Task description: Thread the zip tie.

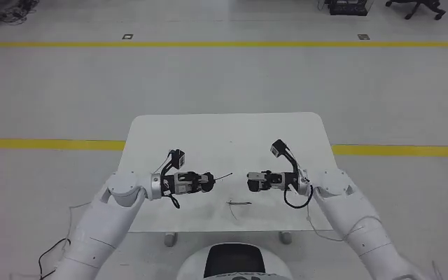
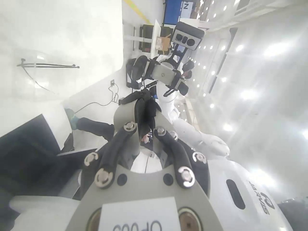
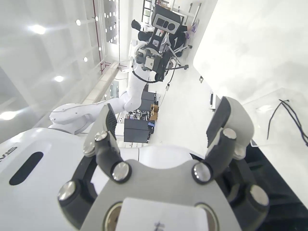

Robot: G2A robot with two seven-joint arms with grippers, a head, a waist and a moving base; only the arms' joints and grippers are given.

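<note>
We see the thin black plastic zip tie [image 1: 224, 177] pinched in the left gripper [image 1: 211, 181], whose fingers are pressed together on it. Its free end sticks out toward the right gripper [image 1: 248, 183], which faces it across a short gap with fingers [image 3: 108, 118] spread wide. Beneath that gap, slightly nearer the robot, a few spare black zip ties [image 1: 238, 203] lie on the white desk [image 1: 280, 133], on what looks like a clear plastic sheet [image 3: 259, 111].

My left gripper [image 1: 208, 181]: pointing inward, fingers [image 2: 144, 118] pinched together on zip tie [image 1: 224, 177]. My right gripper [image 1: 250, 183]: fingers [image 3: 109, 118] spread wide, directly facing the left gripper, tips apart.
</note>
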